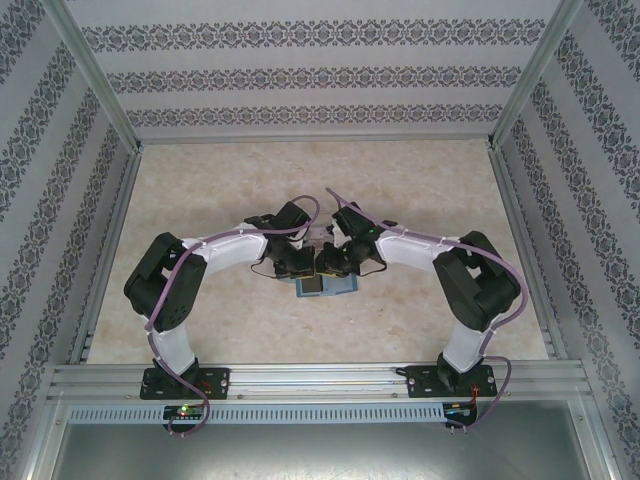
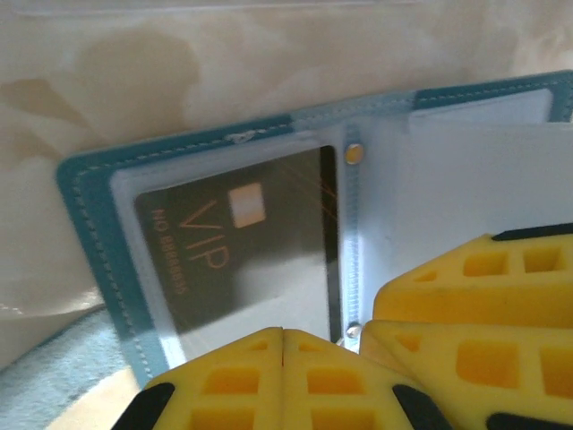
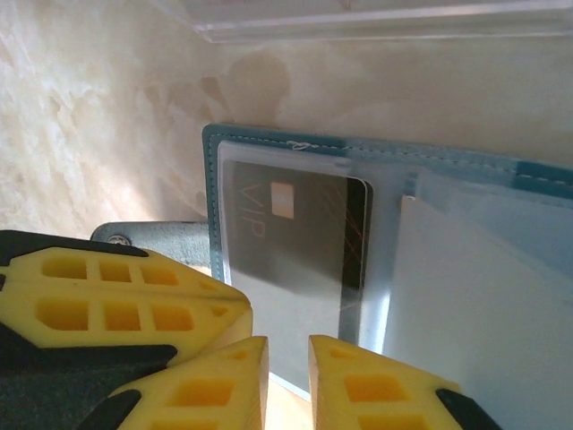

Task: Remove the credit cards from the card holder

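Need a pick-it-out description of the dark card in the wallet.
At the centre of the marble-look table lies the open teal card holder. Its left side holds the dark card: black, gold chip, VIP lettering, against the pale pocket beside it.

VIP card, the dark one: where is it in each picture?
Top external: dark VIP card, tiny patch at centre, in the card holder.
Left wrist: card centre-left, in a clear pocket.
Right wrist: card centre, lettering turned sideways.
Shared landmark: the holder's teal stitched edge.
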